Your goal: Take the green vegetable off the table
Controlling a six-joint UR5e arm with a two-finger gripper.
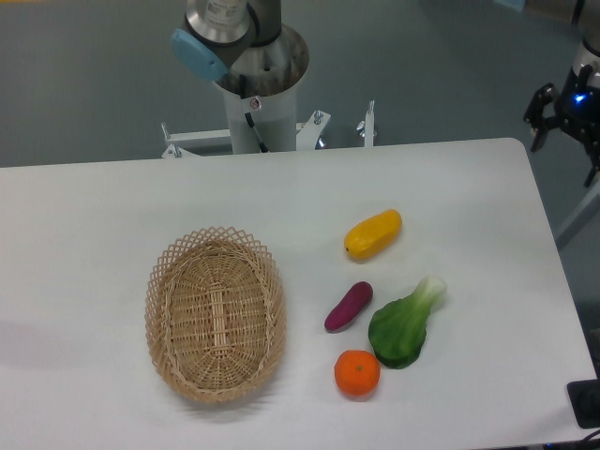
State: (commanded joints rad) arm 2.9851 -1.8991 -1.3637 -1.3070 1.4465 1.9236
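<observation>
Four toy foods lie on the white surface (112,206). The bok choy (401,323) lies at four o'clock of centre, the orange (357,372) at its seven o'clock, apart. The jaws are in view at the top right.

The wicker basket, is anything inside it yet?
Empty. The basket shows only its bare woven bottom; the green vegetable lies outside on the table.

Arm (246,56) cut off by top edge, only base & lower joint show, plus part of gripper. Dark device (569,103) far right cut by edge, the gripper.
</observation>
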